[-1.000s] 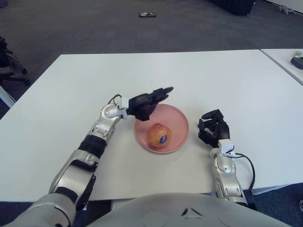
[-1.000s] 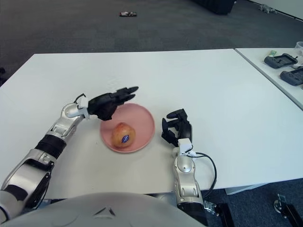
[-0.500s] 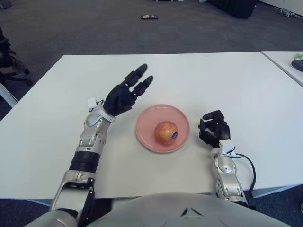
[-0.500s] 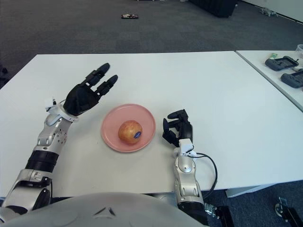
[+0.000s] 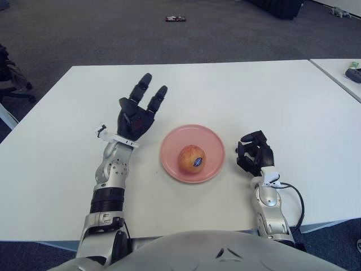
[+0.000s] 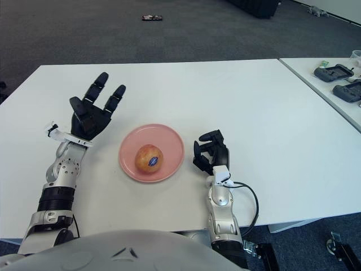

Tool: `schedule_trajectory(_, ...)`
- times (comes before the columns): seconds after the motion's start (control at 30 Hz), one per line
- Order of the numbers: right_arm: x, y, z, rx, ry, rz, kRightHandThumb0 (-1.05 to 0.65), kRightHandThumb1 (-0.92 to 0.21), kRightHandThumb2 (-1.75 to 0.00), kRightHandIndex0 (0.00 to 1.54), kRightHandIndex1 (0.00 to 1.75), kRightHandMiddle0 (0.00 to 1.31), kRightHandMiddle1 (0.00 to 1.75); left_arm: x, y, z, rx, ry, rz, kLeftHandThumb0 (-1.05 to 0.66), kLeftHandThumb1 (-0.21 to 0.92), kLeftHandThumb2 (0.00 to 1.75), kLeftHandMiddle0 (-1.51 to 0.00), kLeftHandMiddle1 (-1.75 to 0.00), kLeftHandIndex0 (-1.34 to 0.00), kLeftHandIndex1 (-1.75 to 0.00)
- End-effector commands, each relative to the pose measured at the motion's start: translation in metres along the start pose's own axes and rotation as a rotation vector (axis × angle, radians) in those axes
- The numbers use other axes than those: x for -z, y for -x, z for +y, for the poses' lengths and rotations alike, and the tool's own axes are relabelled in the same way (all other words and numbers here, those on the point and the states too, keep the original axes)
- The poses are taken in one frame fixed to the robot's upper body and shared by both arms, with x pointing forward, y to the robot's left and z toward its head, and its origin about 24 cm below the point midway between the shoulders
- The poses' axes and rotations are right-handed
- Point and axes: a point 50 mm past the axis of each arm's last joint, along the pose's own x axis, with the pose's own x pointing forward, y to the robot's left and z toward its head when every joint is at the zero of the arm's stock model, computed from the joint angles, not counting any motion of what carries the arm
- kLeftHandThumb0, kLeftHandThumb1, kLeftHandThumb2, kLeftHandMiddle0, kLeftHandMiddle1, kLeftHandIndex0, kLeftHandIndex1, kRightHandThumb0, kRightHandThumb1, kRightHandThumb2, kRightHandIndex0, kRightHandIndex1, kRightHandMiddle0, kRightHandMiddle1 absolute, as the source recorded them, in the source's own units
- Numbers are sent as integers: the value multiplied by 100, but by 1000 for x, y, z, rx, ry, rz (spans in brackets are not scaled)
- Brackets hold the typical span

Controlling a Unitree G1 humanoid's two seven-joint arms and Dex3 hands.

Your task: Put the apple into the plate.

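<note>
Surface: white counter (image 5: 237,90), broad and rectangular, set on dark grey carpet (image 5: 113,39).
Plate: pink round plate (image 5: 192,153), flat on the counter near the middle, toward the near edge.
Apple: red-yellow apple (image 5: 192,158) with a small dark sticker, sitting inside the plate, roughly at its centre.
Left hand: left hand (image 5: 137,115), raised above the counter to the left of the plate, palm facing the camera, fingers (image 5: 142,87) spread apart and pointing up and far, holding nothing; apart from the plate and the apple.
Right hand: right hand (image 5: 254,152), just right of the plate, fingers curled together on nothing; whether it touches the counter cannot be told.
Second counter: white counter (image 6: 333,90) at the far right, separated from the main one by a narrow gap.
Items on second counter: two dark handheld devices (image 6: 338,72) lying near its far end.
Floor item: small dark object (image 5: 176,18) on the carpet, well beyond the far edge of the main counter.
</note>
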Motion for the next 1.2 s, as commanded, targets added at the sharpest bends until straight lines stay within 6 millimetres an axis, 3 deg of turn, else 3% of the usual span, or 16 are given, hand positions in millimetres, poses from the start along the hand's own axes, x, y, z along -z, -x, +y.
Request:
schedule_trajectory(0.0,3,1,-1,4,-4,19,-39,-64,-92,60,141,37,175,1,8,3,-176,-71,-66,-65,83,94,-58,-167,-35,-165)
schedule_trajectory(0.07,3,1,-1,1,-9,14,-39,-63,-93,61,140,37,175,3,12,1,-253,-72,-77,-51,69,96,-70,-172,-38,-171)
schedule_trajectory(0.23,2,0,0,0,-15,5,-39,-62,-94,63,139,38,175,10,18,0,-389,-36,-72,-42,61,97,-81,-174,-39,-174)
schedule_trajectory(0.5,2,-1,1,-4,-23,1,-40,-61,-96,64,137,39,175,14,28,2,-415,-101,-41,-40,63,93,-87,-175,-38,-175)
schedule_trajectory(1.17,1,-2,3,-6,-34,-3,-40,-61,-96,63,138,39,175,27,50,13,-395,-179,51,-39,65,90,-85,-175,-36,-175)
